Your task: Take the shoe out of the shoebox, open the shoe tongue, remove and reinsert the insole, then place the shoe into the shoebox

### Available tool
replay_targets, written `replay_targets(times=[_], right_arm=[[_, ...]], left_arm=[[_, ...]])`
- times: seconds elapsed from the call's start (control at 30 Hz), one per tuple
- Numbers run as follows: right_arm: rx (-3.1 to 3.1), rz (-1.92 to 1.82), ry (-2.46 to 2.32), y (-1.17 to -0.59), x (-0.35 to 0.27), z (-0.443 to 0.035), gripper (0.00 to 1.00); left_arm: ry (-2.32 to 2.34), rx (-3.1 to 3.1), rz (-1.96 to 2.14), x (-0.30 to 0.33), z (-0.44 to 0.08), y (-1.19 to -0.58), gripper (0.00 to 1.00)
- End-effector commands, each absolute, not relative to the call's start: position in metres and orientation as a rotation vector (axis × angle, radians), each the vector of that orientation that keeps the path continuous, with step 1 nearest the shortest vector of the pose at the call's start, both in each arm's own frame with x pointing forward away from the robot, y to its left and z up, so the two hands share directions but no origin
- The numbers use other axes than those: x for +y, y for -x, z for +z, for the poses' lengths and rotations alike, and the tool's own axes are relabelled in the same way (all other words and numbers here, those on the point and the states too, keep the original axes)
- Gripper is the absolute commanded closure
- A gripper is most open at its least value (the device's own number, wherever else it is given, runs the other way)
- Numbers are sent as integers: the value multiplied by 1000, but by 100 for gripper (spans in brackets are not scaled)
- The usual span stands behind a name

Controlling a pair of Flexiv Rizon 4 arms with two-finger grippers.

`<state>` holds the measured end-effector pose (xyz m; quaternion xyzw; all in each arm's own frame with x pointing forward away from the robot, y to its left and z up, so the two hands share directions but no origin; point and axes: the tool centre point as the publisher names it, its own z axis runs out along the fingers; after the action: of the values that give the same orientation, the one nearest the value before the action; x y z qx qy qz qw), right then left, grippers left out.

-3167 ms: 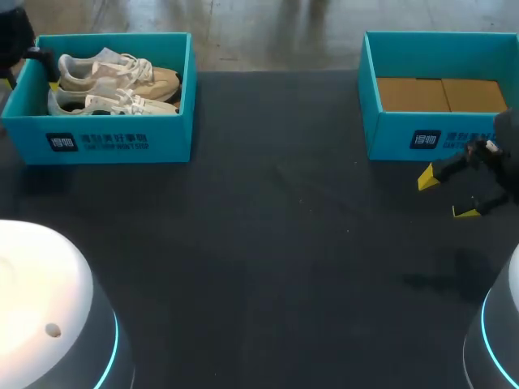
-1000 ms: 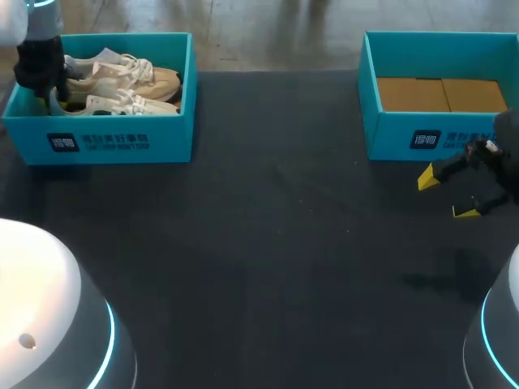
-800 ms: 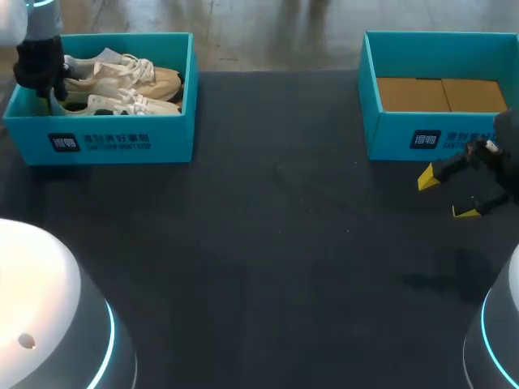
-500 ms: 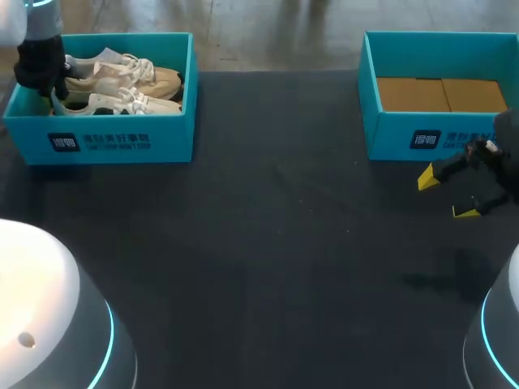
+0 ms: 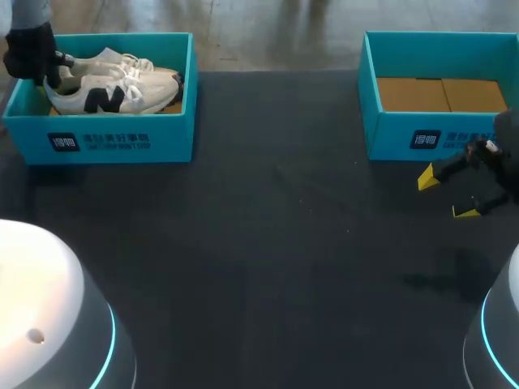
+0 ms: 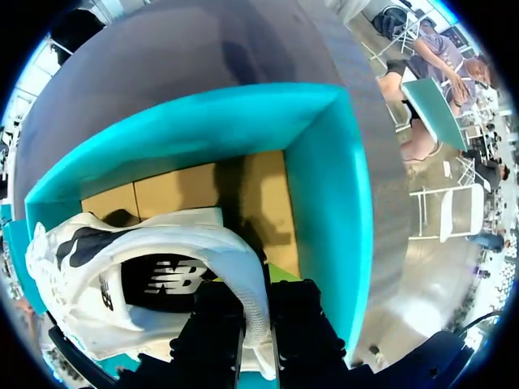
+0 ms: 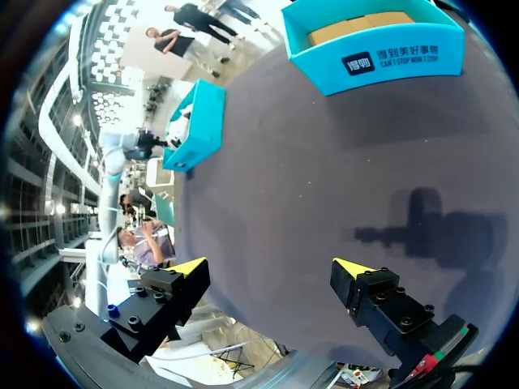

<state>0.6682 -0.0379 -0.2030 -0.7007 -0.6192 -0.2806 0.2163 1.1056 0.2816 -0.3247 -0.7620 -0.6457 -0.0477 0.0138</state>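
Observation:
In the left teal shoebox [image 5: 113, 139] a white shoe [image 5: 109, 96] with a dark logo is raised at its heel and turned side-on. My left gripper [image 5: 40, 69] is shut on that heel at the box's left end. From the left wrist, both black fingers [image 6: 215, 328] pinch the heel collar of the shoe [image 6: 146, 275], and my left gripper [image 6: 255, 324] hangs over the shoebox's cardboard floor [image 6: 259, 194]. A second white shoe [image 5: 122, 63] lies behind the first. My right gripper [image 5: 444, 194] is open, well above the table in front of the right box.
A second teal box [image 5: 438, 134] stands at the back right with only a cardboard floor inside. From the right wrist this box [image 7: 381, 49] lies ahead of my open right gripper [image 7: 268, 271], and the left box [image 7: 203, 121] is farther off. Dark tabletop [image 5: 268, 243] spans between them.
My left gripper has closed on the front shoe's heel and pulled it up. The shoe has turned from lying flat to showing its logo side. The right arm has not moved.

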Motion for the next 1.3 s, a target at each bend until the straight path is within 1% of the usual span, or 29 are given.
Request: replay_targets(times=[0.03,0.6,0.93,1.3], right_arm=[[-1717,-775,1945,-668,-37,-203,0],[-1717,-775,1945,-668,-37,-203,0],[-1717,-775,1945,-668,-37,-203,0],[-1717,-775,1945,-668,-37,-203,0]], left_arm=[[2396,-2024,-180,284,-302,-1094,100],[2430,-2051,-212,297,-235,-1094,100],[2406,-2020,-354,292,-181,-1087,100],[2371,-1985,-432,279,-143,-1048,100]])
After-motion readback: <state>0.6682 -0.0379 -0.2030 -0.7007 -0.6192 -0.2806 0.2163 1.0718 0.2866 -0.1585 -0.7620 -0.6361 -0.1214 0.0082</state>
